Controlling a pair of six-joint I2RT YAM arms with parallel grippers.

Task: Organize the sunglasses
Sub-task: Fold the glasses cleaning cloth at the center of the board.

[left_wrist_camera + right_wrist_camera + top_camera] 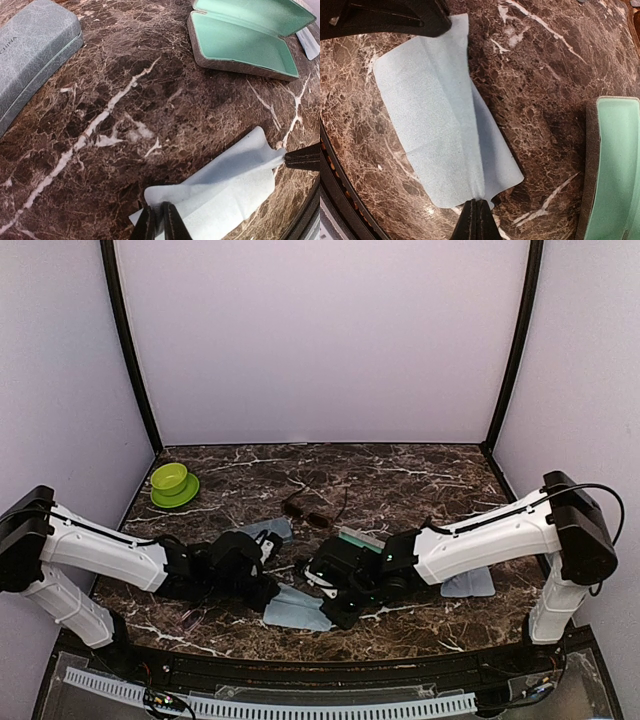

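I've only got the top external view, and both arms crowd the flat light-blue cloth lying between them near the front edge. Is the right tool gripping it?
Observer: Yes. The right wrist view shows the right tool shut on one puckered end of the flat light-blue cloth.
Operator: And the left tool?
Observer: The left wrist view has the left tool at the opposite end, fingers a sliver apart; whether it grips, I cannot tell.
Operator: Anything in the open case?
Observer: No; the left wrist view shows the open rectangular mint-lined case with bare lining.
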